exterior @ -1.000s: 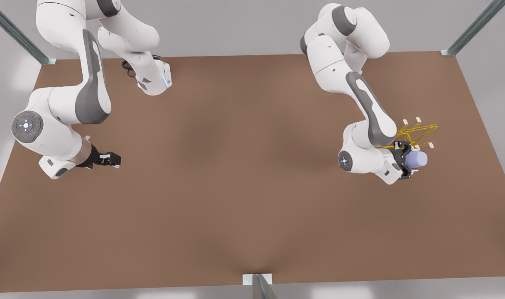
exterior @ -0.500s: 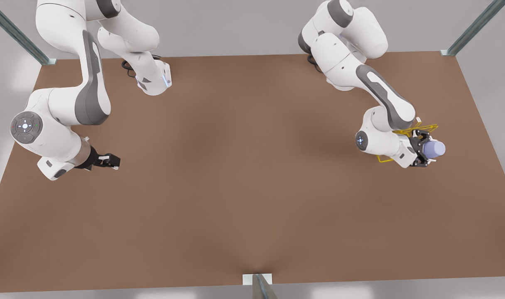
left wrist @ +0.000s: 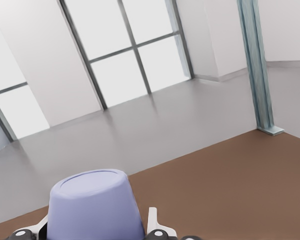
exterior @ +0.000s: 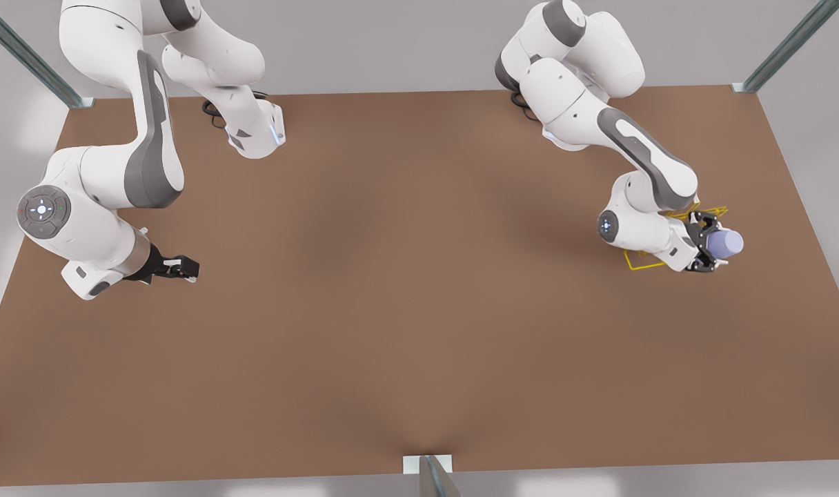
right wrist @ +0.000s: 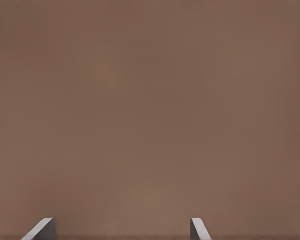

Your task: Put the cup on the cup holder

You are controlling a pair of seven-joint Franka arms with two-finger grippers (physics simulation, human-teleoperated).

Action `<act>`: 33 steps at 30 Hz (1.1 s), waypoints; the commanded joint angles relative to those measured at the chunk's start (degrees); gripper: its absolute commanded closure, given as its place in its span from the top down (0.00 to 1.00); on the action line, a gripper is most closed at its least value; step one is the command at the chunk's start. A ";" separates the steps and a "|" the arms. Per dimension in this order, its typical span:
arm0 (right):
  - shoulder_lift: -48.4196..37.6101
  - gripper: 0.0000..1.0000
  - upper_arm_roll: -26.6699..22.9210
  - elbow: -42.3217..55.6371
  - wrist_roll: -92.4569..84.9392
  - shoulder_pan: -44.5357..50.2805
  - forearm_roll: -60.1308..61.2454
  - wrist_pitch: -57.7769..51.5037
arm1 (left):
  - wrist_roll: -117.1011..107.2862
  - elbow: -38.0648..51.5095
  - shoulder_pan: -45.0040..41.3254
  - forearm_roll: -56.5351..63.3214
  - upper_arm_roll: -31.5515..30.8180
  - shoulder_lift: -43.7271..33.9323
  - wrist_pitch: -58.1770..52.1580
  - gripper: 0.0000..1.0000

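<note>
Left gripper (exterior: 711, 243): you see it clamped on the cup (exterior: 725, 243), right side of the front view.
Cup holder (exterior: 642, 262): yellow wire, partly behind that arm.
Right gripper (exterior: 185, 267): waits at left, fingers (right wrist: 40, 230) spread.
Writing: none readable.

A brown surface (exterior: 392, 290) lies under grey metal posts (exterior: 792, 45) at its corners, with a grey floor (left wrist: 140, 135) and large windows (left wrist: 125, 50) beyond.

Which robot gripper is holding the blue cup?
The left gripper, on the front view's right, holds the cup by the holder. The right gripper is open.
</note>
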 commanded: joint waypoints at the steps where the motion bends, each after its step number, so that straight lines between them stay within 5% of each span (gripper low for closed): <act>1: -0.06 1.00 0.01 0.00 0.07 0.02 0.04 -0.02 | -3.28 -0.35 0.00 0.15 0.05 -0.03 0.61 0.63; 16: 0.03 1.00 0.01 0.09 -0.01 -0.07 0.13 0.06 | -4.16 -3.07 -8.35 -0.81 -0.04 -1.09 -7.12 0.63; 33: 0.03 1.00 0.01 0.00 -0.28 -0.25 0.13 -0.02 | -18.14 -0.17 -6.68 -0.29 -1.80 -0.91 -6.24 0.63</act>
